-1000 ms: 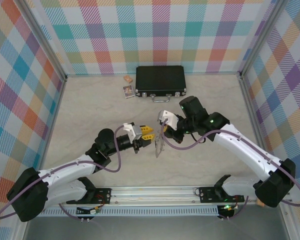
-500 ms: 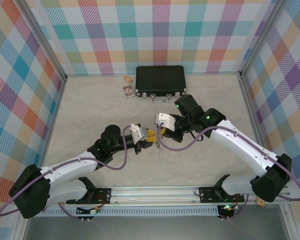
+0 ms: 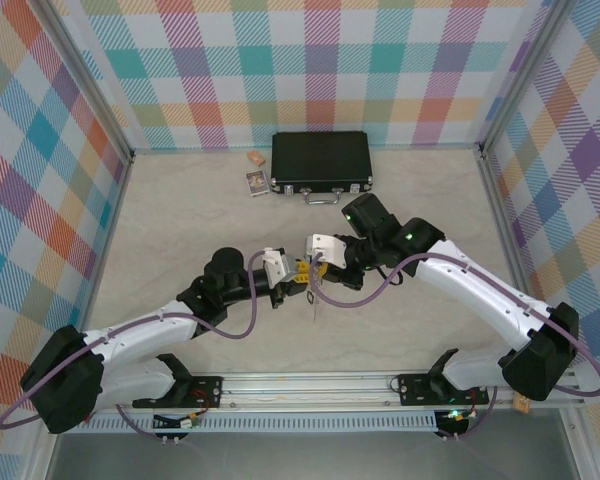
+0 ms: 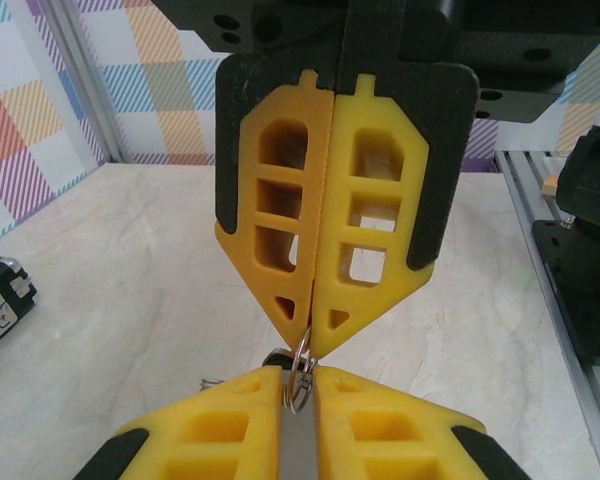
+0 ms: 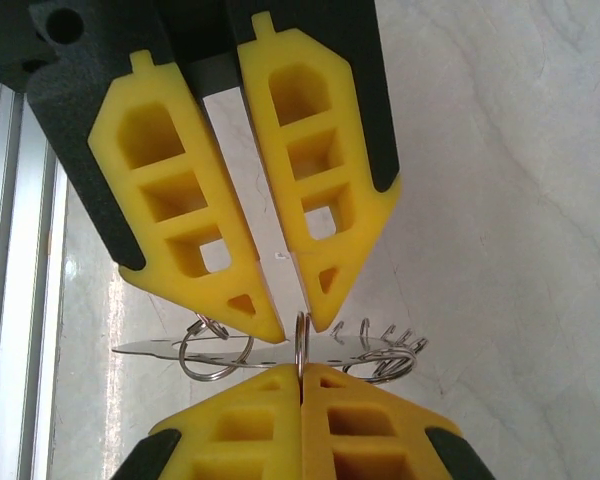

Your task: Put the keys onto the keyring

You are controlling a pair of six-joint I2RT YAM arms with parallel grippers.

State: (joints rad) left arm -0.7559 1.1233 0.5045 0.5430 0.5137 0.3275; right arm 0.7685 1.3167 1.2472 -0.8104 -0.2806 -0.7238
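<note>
Pale marble tabletop spreads beneath plaid walls. Above it the right gripper is clamped tight on one small wire loop of the thin grey metal keyring hoop, which hangs at its 6 o'clock from overhead. Meeting it tip to tip from 9 o'clock, the left gripper stands narrowly parted astride that loop. The hoop is likely light, stiff and slick, so it is best pinched on the flat rim beside the loop. At 12 o'clock lies the black hard case.
</note>
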